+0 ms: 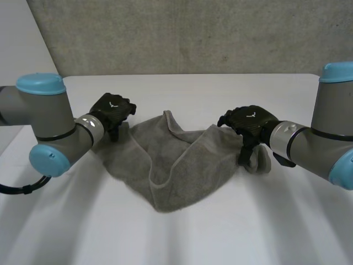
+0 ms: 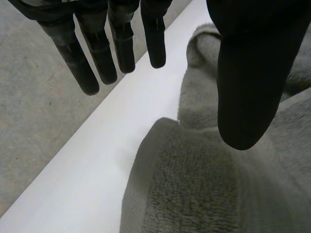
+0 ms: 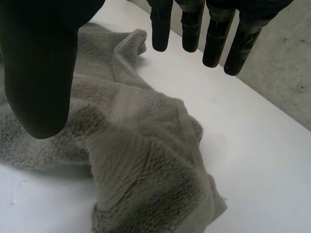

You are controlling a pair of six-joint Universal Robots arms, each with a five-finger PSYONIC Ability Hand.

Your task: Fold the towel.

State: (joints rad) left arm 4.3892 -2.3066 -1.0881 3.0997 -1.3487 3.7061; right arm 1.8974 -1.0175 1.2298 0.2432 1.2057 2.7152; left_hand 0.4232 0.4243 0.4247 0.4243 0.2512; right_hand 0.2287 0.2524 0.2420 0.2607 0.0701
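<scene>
The towel (image 1: pixel 175 165) lay crumpled in the middle of the white table (image 1: pixel 182 243), bunched into a rough wedge pointing toward the near edge, with a ridge running down its centre. It was not flat, and no fold had been made. The left hand (image 1: pixel 112 112) hovered over the towel's far-left end and the right hand (image 1: pixel 249 122) over its right end, beside a lump of cloth. In each wrist view the fingers (image 2: pixel 121 48) hung straight with the thumb (image 2: pixel 245 87) well apart from them. Cloth lay below the gap and nothing was pinched, so both hands were slack and empty.

Judgement: the step in hand appeared to be taking hold of two ends. To do it well, each hand would need to settle on a true corner or hemmed edge — the right wrist view showed a hem band (image 3: pixel 129 104) near the thumb — and pinch a single layer, not the bunch. Drawing the ends apart evenly should spread the cloth before any fold; an uneven grip would likely leave it twisted.
</scene>
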